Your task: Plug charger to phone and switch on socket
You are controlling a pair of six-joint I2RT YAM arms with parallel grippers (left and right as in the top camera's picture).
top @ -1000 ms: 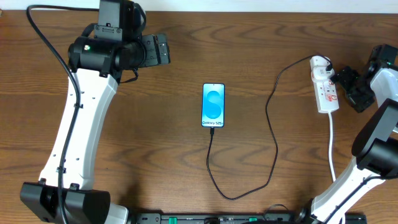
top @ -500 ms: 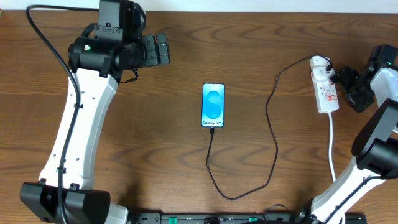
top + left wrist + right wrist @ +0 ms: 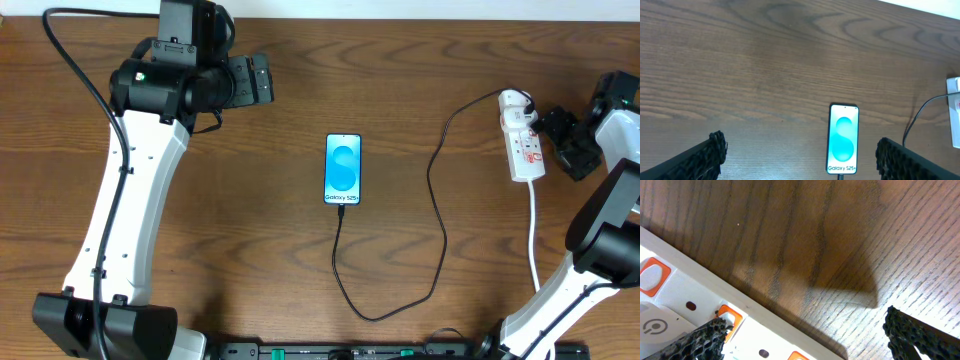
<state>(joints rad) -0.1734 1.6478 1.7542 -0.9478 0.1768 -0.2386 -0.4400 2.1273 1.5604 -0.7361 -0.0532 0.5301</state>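
You have a dark brown wooden table (image 3: pixel 260 250). In the middle of the overhead frame the phone (image 3: pixel 343 168) lies flat on it, with the screen up and lit blue and white. The charger (image 3: pixel 440 220), a thin black cable, meets the phone's lower edge, loops toward the bottom of the frame, then rises to the upper end of the socket (image 3: pixel 523 140) at the right. The socket's white cord (image 3: pixel 533 230) runs toward the lower right.
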